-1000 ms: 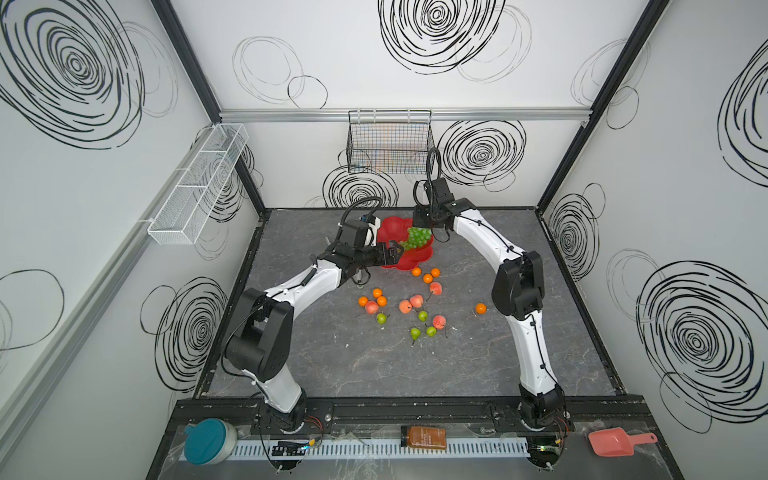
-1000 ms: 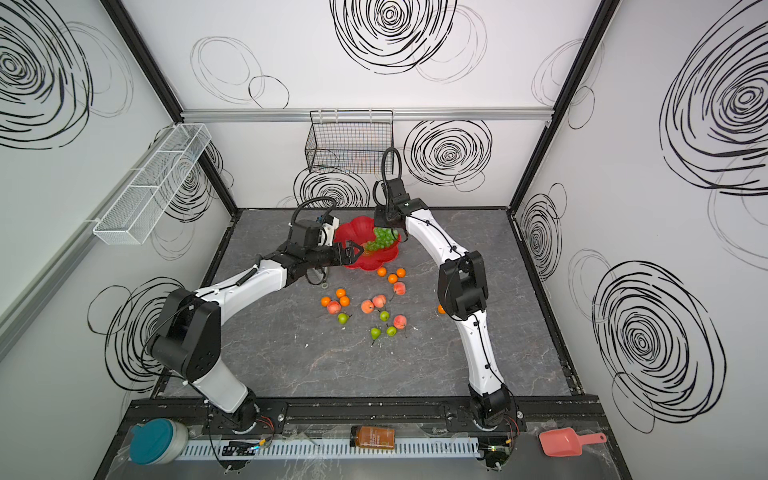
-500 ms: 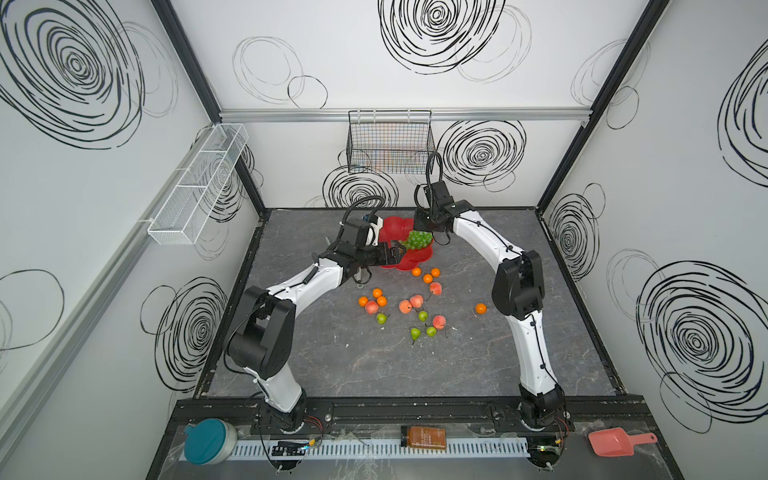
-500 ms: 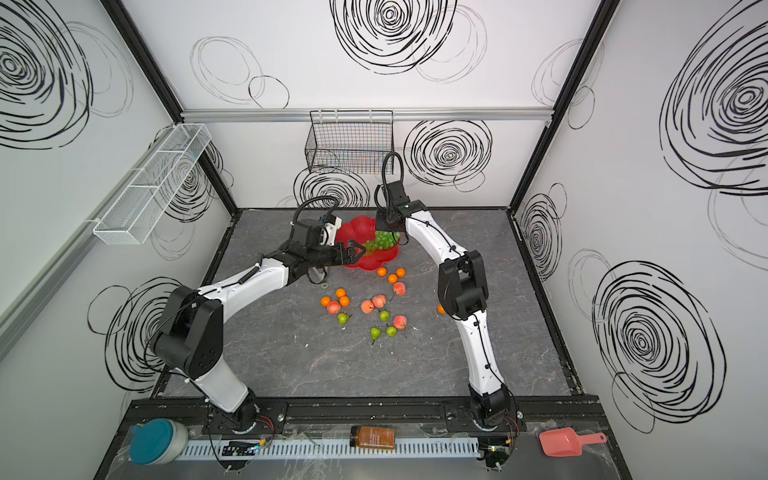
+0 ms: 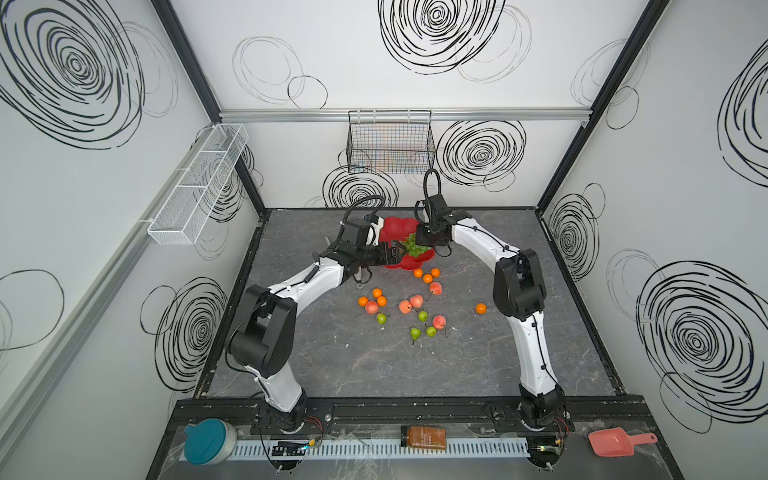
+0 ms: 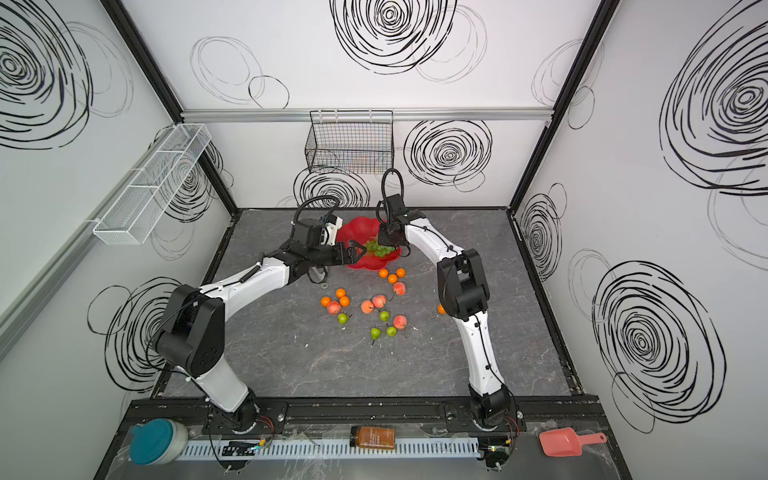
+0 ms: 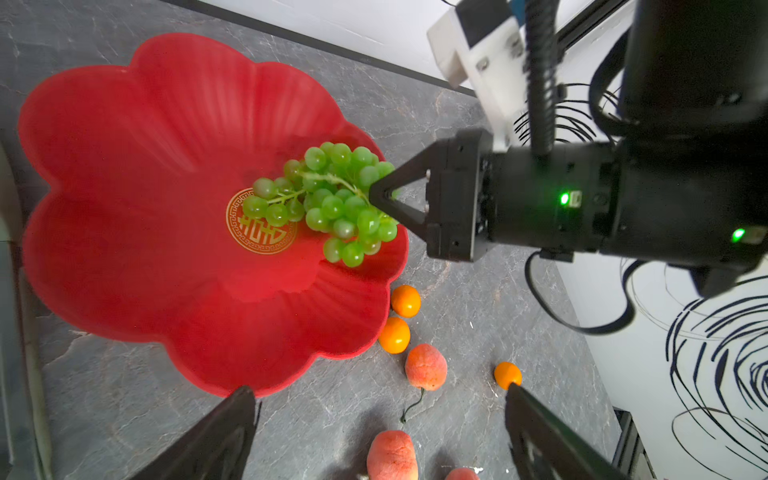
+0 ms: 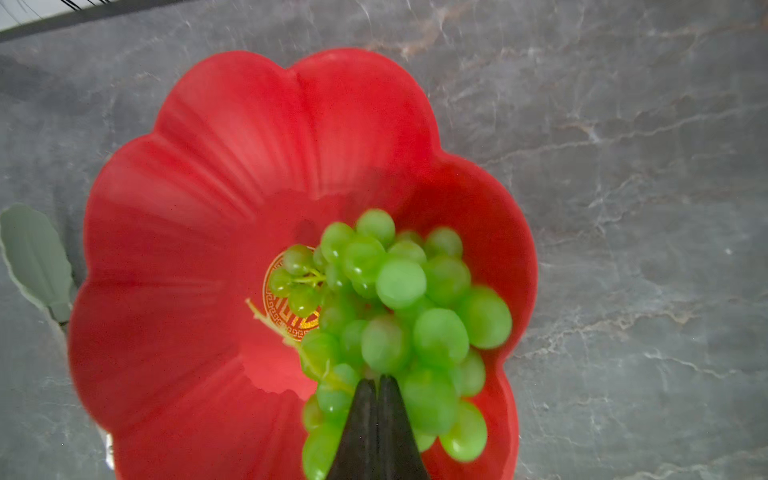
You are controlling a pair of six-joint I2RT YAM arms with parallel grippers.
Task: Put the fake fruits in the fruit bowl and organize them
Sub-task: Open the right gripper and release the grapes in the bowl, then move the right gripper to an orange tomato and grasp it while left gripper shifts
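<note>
Slightly lower than a second ago, the right arm brings the grapes (image 5: 415, 248) over the red bowl (image 5: 397, 226). Both top views show tangerines (image 5: 481, 308), peaches (image 5: 405, 306) and pears (image 5: 414, 333) loose on the desk (image 5: 374, 374) — most work remains. Left wrist view: right fingers (image 7: 376, 195) pinched on the bunch, left fingers (image 7: 232, 424) wide, empty. Right wrist view: blurred — whether grapes touch the bowl is unclear.

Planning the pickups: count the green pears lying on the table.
4 pears, all on the table: one by a peach, one mid-cluster, two side by side at its near edge. None appears hidden.
</note>
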